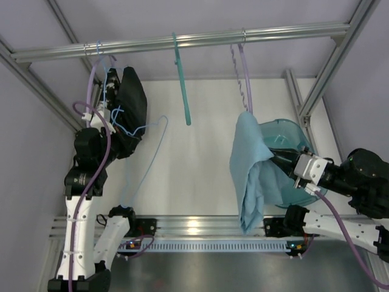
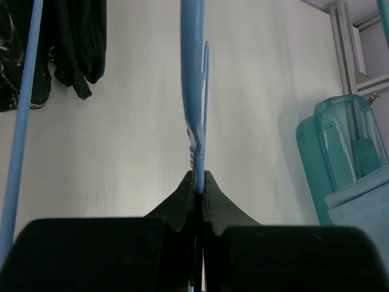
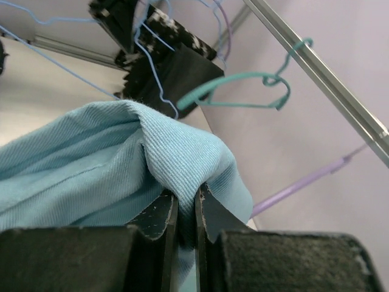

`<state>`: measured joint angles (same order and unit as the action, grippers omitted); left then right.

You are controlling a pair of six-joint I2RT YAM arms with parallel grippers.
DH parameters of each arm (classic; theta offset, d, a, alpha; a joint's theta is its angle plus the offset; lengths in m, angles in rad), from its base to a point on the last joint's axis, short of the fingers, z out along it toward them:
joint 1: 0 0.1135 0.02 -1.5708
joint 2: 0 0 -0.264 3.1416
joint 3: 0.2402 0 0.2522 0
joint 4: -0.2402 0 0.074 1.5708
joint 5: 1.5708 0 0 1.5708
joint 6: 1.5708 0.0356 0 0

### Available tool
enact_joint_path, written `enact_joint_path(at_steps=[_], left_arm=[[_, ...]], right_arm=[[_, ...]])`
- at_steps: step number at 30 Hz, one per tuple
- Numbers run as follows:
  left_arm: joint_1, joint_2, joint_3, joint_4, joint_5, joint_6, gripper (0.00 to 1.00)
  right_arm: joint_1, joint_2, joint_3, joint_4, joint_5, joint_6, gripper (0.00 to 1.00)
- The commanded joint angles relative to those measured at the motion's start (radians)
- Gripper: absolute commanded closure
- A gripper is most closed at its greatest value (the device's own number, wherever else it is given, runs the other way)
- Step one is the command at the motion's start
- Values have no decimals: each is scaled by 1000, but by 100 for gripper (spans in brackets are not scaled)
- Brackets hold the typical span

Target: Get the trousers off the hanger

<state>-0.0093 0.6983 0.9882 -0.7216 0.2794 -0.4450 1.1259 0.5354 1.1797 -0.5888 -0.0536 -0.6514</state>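
Left end effector (image 2: 199,177) is clenching the hanger (image 2: 193,79); right end effector (image 3: 185,201) is pinching a trousers (image 3: 91,158) fold, cloth dangling over the bench (image 1: 200,176), well apart from hanger.

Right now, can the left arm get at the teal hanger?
Probably not as is: the way to the teal hanger looks free, but the left pincer is shut on the pale-blue hanger.
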Motion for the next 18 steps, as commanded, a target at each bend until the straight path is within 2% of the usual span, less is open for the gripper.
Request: enact_joint_path(at_steps=[1, 5, 11, 18], left_arm=[[3, 0, 50, 48, 26, 51, 100], [2, -3, 61, 60, 26, 72, 100], [2, 33, 101, 60, 4, 101, 100], [2, 58, 128, 68, 7, 107, 100]], right_arm=[[-96, -61, 47, 120, 34, 15, 100], [-283, -113, 60, 100, 147, 122, 100], [-489, -178, 95, -11, 349, 220, 100], [-581, -235, 95, -200, 342, 294, 100]])
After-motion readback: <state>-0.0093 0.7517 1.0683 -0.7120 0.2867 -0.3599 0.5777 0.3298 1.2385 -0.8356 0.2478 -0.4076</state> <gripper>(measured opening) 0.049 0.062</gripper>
